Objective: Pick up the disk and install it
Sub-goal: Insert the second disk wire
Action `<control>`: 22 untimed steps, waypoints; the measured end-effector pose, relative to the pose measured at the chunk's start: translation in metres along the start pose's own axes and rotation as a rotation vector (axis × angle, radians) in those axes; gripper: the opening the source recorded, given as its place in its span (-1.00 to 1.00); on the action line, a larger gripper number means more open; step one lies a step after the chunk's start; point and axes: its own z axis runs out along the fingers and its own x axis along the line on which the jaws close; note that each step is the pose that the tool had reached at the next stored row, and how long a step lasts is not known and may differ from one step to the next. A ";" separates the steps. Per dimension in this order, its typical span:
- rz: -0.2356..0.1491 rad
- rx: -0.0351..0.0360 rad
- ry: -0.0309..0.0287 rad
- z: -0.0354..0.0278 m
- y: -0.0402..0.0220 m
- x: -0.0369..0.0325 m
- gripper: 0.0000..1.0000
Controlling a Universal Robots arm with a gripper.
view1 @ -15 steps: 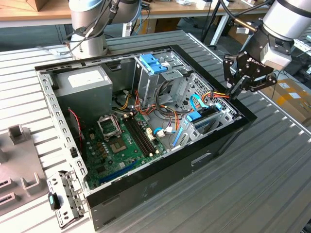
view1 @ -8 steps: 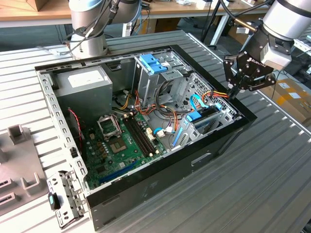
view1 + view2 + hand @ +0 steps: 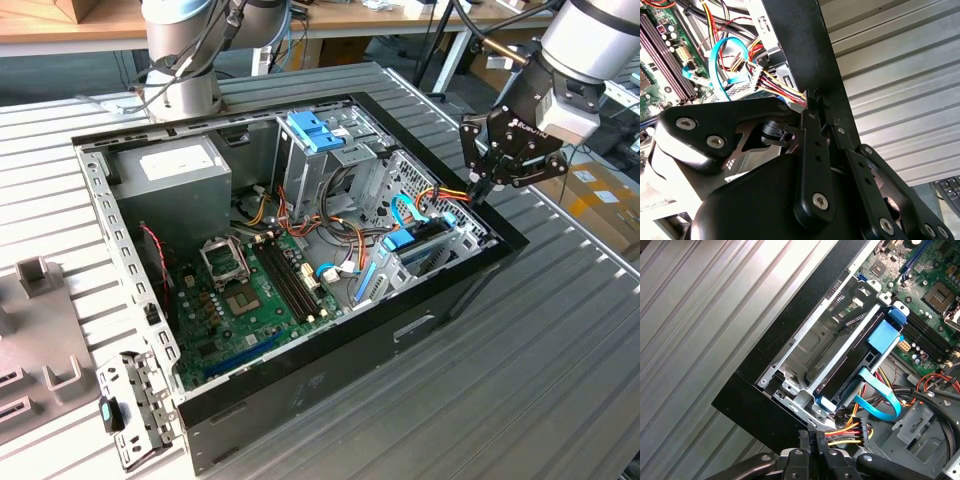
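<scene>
Ribbed grey bench [image 3: 560,330] carried the open case [image 3: 330,400] before us. We judged the disk [image 3: 840,372] already seated edge-on in its bay [image 3: 805,347] by the case's corner, a light-blue bracket [image 3: 885,335] clipped along it, presumably to lock it in. Just beside it, our gripper [image 3: 812,440] had its jaws closed on the power plug [image 3: 816,436], its coloured wires [image 3: 845,432] trailing inward, likely for connecting the disk.

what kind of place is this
Probably a robotics lab or workshop set up for computer assembly. An open computer case lies on a ribbed metal workbench, a robot arm reaches over its corner, and wooden desks with cardboard boxes stand behind.
</scene>
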 end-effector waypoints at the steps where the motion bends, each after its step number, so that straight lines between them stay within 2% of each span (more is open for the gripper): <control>1: 0.000 0.0000 0.0001 -0.0008 0.0000 0.0000 -0.67; 2: 0.000 0.0000 0.0000 -0.0027 0.0000 -0.0001 -0.67; 7: 0.000 -0.0002 0.0003 -0.0033 0.0011 -0.0011 -0.67; 10: 0.000 0.0019 0.0018 -0.0032 0.0131 -0.0107 -0.67; 12: 0.003 0.0024 0.0020 -0.0029 0.0155 -0.0125 -0.67; 13: 0.039 0.0034 0.0030 -0.0028 0.0155 -0.0125 -0.67; 16: 0.109 0.0056 0.0047 -0.0025 0.0156 -0.0125 -0.67; 22: 0.176 0.0077 0.0064 -0.0021 0.0156 -0.0125 -0.67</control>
